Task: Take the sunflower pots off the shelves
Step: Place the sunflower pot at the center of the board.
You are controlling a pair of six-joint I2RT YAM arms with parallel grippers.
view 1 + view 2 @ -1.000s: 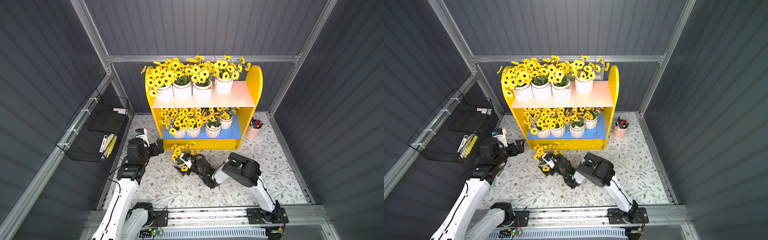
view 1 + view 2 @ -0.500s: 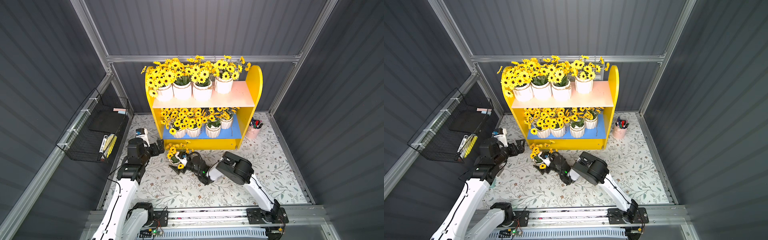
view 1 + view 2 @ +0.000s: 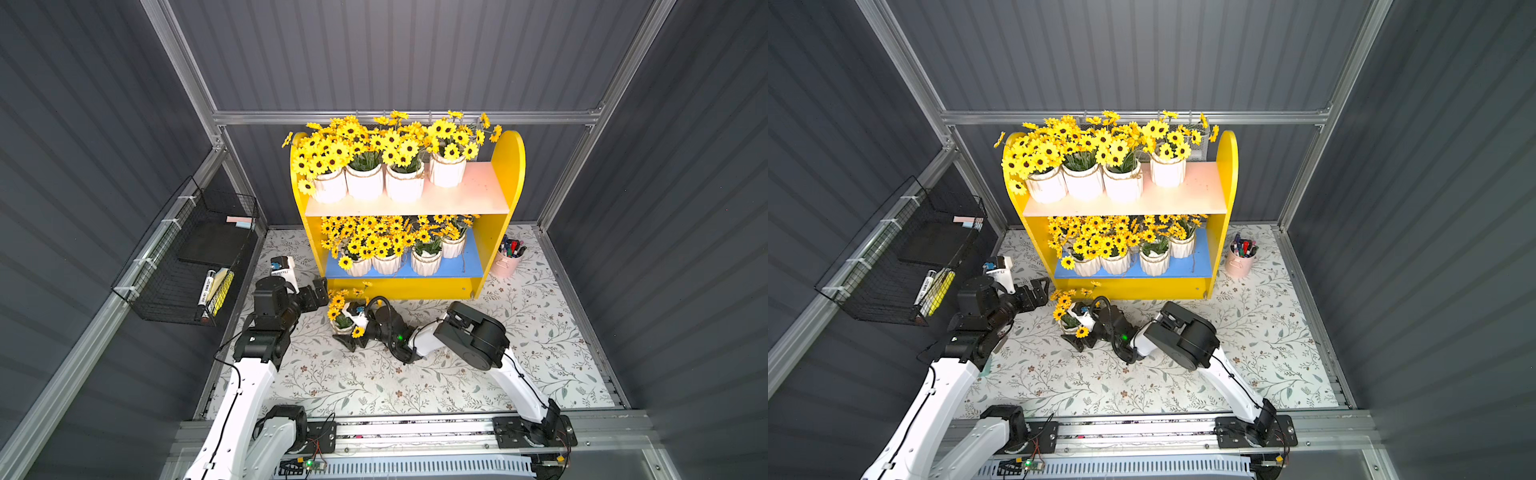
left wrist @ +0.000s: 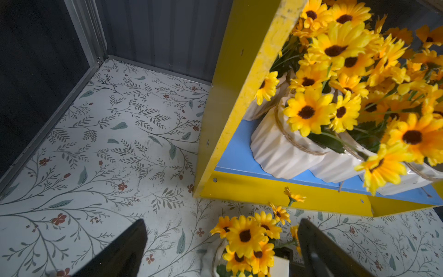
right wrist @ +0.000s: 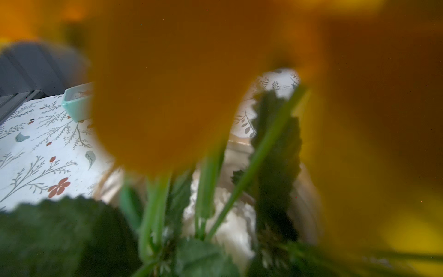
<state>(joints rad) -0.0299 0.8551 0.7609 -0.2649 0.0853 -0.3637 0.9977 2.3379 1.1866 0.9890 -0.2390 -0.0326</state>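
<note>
Right gripper [image 3: 353, 331] at one sunflower pot [image 3: 341, 324] on the floor mat [image 3: 374, 386], grip unclear
Its jaws sat around the pot, which stood upright just in front of the shelves [image 3: 506, 178]; couldn't tell if clamped or loose. Left gripper [image 3: 316, 292] was released, jaws wide and empty, higher up than that pot. Four other pots [image 3: 405, 188] stood on the pink board [image 3: 478, 195], at least five on the blue board [image 3: 465, 267]

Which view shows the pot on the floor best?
A top view: the pot shows flowers and white body before the shelves, in both top views. Left wrist cuts it off near the rim; right wrist gives only blurred petals, stems and leaves.
</note>
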